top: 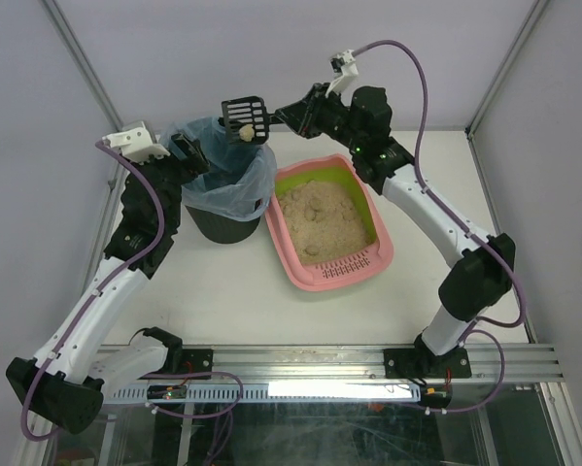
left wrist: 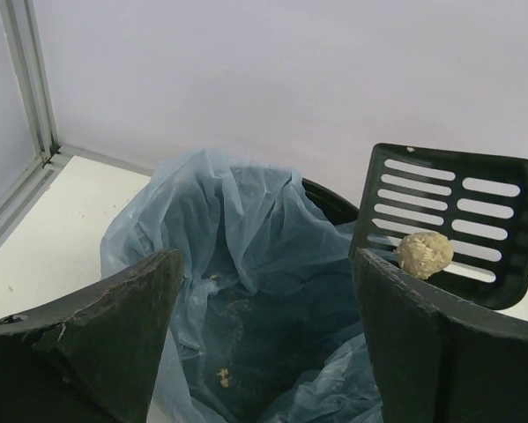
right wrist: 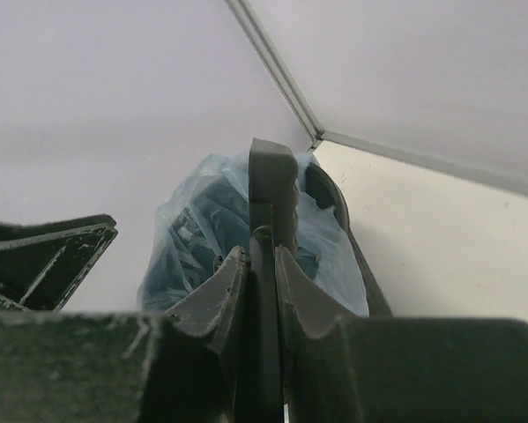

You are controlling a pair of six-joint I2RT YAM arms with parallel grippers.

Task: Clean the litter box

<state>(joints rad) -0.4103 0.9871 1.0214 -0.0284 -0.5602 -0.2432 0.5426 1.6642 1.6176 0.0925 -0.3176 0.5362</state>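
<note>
A: Litter box [top: 339,275]?
B: Centre of the frame, just right of the bin [top: 221,226], with sand [top: 325,218] inside.
A: Left pincer [top: 187,153]?
B: Mine's spread wide and empty at the bag's [top: 234,183] left rim.
A: Right pincer [top: 289,115]?
B: Clenched on my scoop's [top: 245,112] handle, upper centre. The scoop is above the bin's far rim, with one clump [top: 242,132] on it.

Down in the lower left of the frame, the left arm [top: 125,262] climbs steeply toward the upper left, its wrist [top: 177,153] tipped in toward the centre. The left jaws stand wide apart. Over on the right, the right arm [top: 431,214] rises from the lower right, bends at the right edge, then runs up and left to the top centre. The right jaws are clamped tight on the thin handle of the scoop [top: 247,109], pointing left.
</note>
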